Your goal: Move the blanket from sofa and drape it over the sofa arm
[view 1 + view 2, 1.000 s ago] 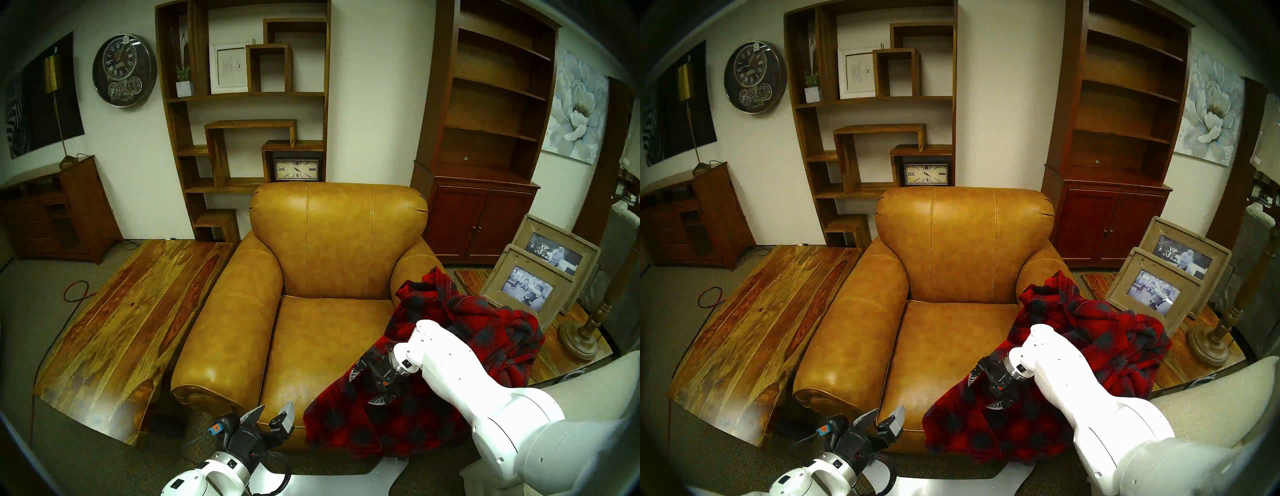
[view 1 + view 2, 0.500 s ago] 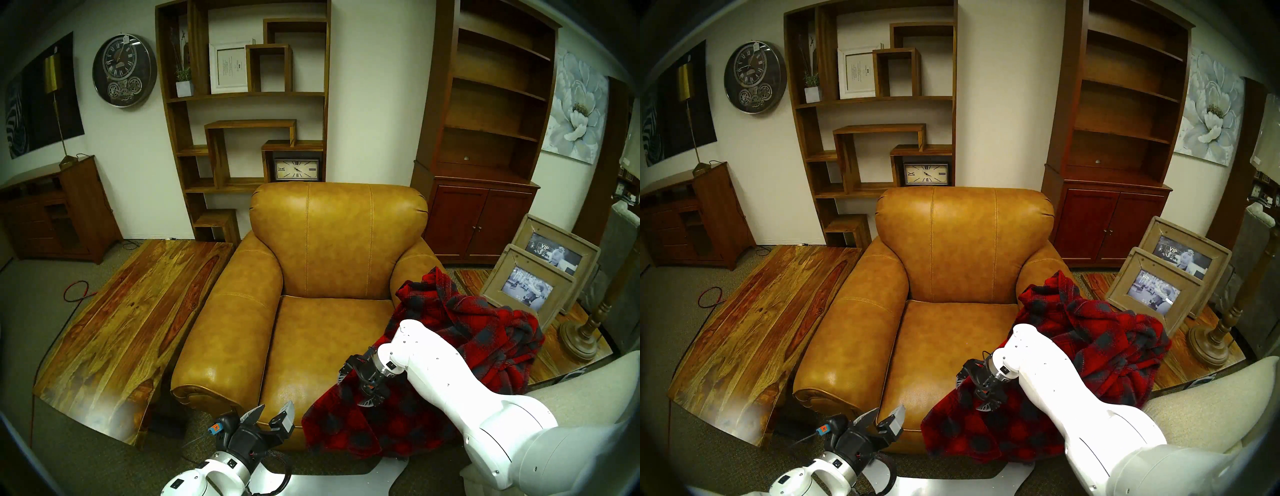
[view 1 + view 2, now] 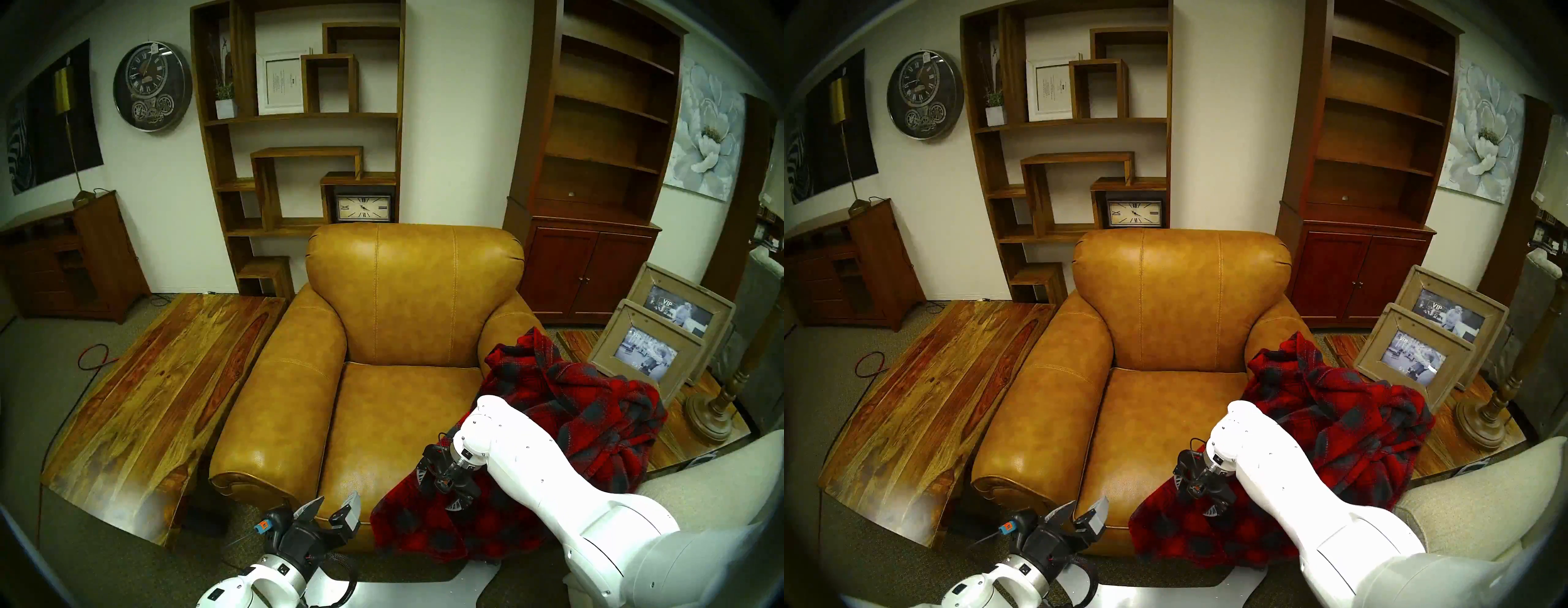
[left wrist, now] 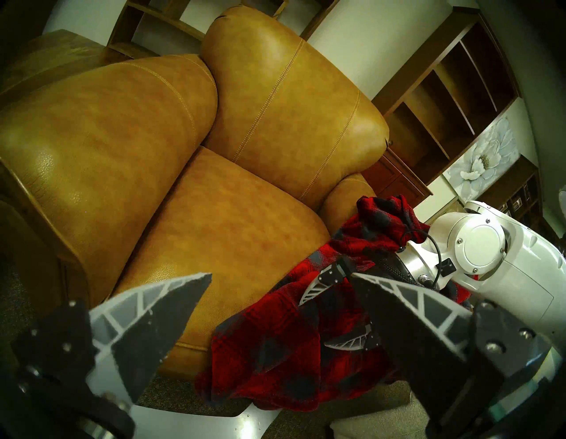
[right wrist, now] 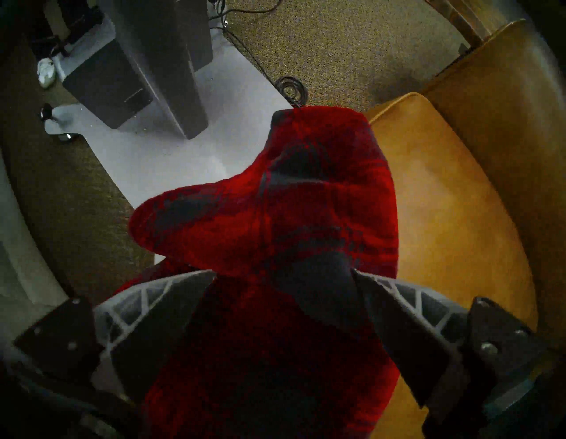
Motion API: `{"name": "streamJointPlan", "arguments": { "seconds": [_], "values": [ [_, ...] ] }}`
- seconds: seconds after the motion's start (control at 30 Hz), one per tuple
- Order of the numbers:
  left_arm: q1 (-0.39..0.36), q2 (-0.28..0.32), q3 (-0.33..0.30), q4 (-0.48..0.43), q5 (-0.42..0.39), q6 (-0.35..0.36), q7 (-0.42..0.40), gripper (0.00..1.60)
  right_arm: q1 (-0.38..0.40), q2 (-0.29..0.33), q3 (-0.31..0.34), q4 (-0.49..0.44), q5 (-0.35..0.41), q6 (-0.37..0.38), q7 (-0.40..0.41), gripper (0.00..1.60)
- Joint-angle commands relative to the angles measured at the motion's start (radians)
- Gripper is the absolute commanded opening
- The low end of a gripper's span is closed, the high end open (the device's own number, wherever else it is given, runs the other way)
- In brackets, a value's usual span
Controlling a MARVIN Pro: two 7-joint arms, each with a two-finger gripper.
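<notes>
The red and dark grey plaid blanket lies bunched over the tan leather sofa's right sofa arm. Its front part hangs over the seat's front right corner. My right gripper points down at that front part, jaws apart. In the right wrist view the blanket fills the gap between the spread fingers of the right gripper. My left gripper is open and empty, low at the seat's front edge. The left wrist view shows the blanket and the right gripper.
A long wooden coffee table stands left of the sofa. Two picture frames and a lamp base stand to its right. A beige fabric sofa arm is at lower right. Shelves stand behind. My grey base plate lies on the carpet.
My right arm has swung left and toward the seat's front, its gripper turning downward over the blanket's hanging part. The blanket's front edge shifted slightly. The left arm has not moved.
</notes>
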State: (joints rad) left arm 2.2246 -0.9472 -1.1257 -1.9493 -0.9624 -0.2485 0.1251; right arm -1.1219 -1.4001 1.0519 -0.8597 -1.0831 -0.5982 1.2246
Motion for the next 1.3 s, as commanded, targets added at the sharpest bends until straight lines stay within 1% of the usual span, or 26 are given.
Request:
{"name": "streamJointPlan", "arguments": {
  "seconds": [0.0,0.03,0.1,0.17,0.2,0.23,0.4,0.47,0.5,0.53,0.57,0.6,0.67,0.73,0.8,0.83,0.87,0.9,0.93,0.97,1.0,1.03,1.1,1.13,1.23,1.27],
  "values": [
    [0.004,0.001,-0.002,-0.025,0.002,-0.003,0.003,1.60,0.017,-0.050,-0.005,0.012,-0.031,0.087,-0.017,1.60],
    [0.005,0.001,-0.003,-0.026,0.002,-0.003,0.003,1.60,0.021,-0.053,0.007,0.039,-0.033,0.104,-0.054,1.60],
    [0.005,0.001,-0.003,-0.026,0.002,-0.003,0.002,1.60,0.023,-0.051,0.017,0.062,-0.069,0.099,-0.084,1.60],
    [0.005,0.000,-0.003,-0.026,0.002,-0.003,0.002,1.60,0.029,-0.050,0.027,0.100,-0.080,0.100,-0.112,1.60],
    [0.005,0.000,-0.003,-0.026,0.002,-0.003,0.002,1.60,0.022,-0.041,0.020,0.101,-0.100,0.105,-0.161,1.60],
    [0.005,0.000,-0.004,-0.026,0.002,-0.002,0.002,1.60,0.021,-0.044,0.031,0.107,-0.116,0.101,-0.153,1.60],
    [0.006,-0.001,-0.004,-0.026,0.003,-0.002,0.002,1.60,0.000,-0.045,0.063,0.118,-0.135,0.102,-0.250,1.60],
    [0.006,-0.001,-0.004,-0.026,0.003,-0.002,0.002,1.60,-0.001,-0.049,0.067,0.118,-0.141,0.099,-0.257,1.60],
    [0.006,-0.001,-0.005,-0.026,0.003,-0.002,0.002,1.60,0.000,-0.052,0.069,0.124,-0.140,0.100,-0.284,1.60],
    [0.006,-0.001,-0.005,-0.026,0.003,-0.002,0.002,1.60,0.001,-0.059,0.065,0.133,-0.154,0.096,-0.320,1.09],
    [0.006,-0.001,-0.005,-0.026,0.003,-0.002,0.002,1.60,0.001,-0.059,0.065,0.133,-0.154,0.096,-0.320,1.09],
    [0.006,-0.001,-0.005,-0.026,0.003,-0.002,0.002,1.60,0.003,-0.065,0.071,0.144,-0.153,0.096,-0.335,0.95],
    [0.006,-0.001,-0.005,-0.026,0.003,-0.001,0.002,1.60,0.002,-0.072,0.066,0.155,-0.158,0.104,-0.375,0.79],
    [0.006,-0.001,-0.005,-0.026,0.003,-0.001,0.002,1.60,-0.004,-0.077,0.071,0.163,-0.153,0.111,-0.413,0.79],
    [0.007,-0.001,-0.005,-0.026,0.003,-0.001,0.002,1.60,-0.001,-0.087,0.081,0.189,-0.147,0.117,-0.421,0.78],
    [0.007,-0.001,-0.005,-0.026,0.004,-0.001,0.002,1.60,0.005,-0.088,0.071,0.205,-0.161,0.116,-0.432,0.78],
    [0.007,-0.001,-0.005,-0.027,0.004,-0.001,0.002,1.60,0.012,-0.088,0.066,0.222,-0.169,0.110,-0.442,0.75],
    [0.007,-0.001,-0.005,-0.027,0.004,-0.001,0.002,1.60,0.029,-0.087,0.072,0.250,-0.162,0.094,-0.435,0.65],
    [0.007,-0.002,-0.006,-0.027,0.004,-0.001,0.002,1.60,0.036,-0.083,0.087,0.258,-0.150,0.091,-0.441,0.15],
    [0.007,-0.002,-0.006,-0.026,0.004,-0.001,0.002,1.60,0.034,-0.062,0.098,0.210,-0.145,0.091,-0.423,0.00],
    [0.006,-0.002,-0.005,-0.025,0.003,-0.001,0.000,1.60,0.047,-0.050,0.113,0.195,-0.132,0.088,-0.404,0.00],
    [0.005,-0.003,-0.005,-0.023,0.003,-0.002,-0.001,1.60,0.072,-0.043,0.151,0.196,-0.107,0.103,-0.416,0.00],
    [0.004,-0.004,-0.005,-0.020,0.002,-0.001,-0.001,1.60,0.115,-0.005,0.171,0.169,-0.118,0.107,-0.428,0.00],
    [0.004,-0.004,-0.005,-0.019,0.002,-0.001,-0.001,1.60,0.106,0.013,0.193,0.133,-0.118,0.110,-0.434,0.00],
    [0.004,-0.004,-0.006,-0.015,0.002,-0.001,-0.001,1.60,0.139,0.069,0.231,0.093,-0.129,0.113,-0.442,0.00],
    [0.004,-0.005,-0.006,-0.014,0.002,-0.001,-0.002,1.60,0.124,0.060,0.262,0.100,-0.135,0.115,-0.452,0.00]
  ]
}}
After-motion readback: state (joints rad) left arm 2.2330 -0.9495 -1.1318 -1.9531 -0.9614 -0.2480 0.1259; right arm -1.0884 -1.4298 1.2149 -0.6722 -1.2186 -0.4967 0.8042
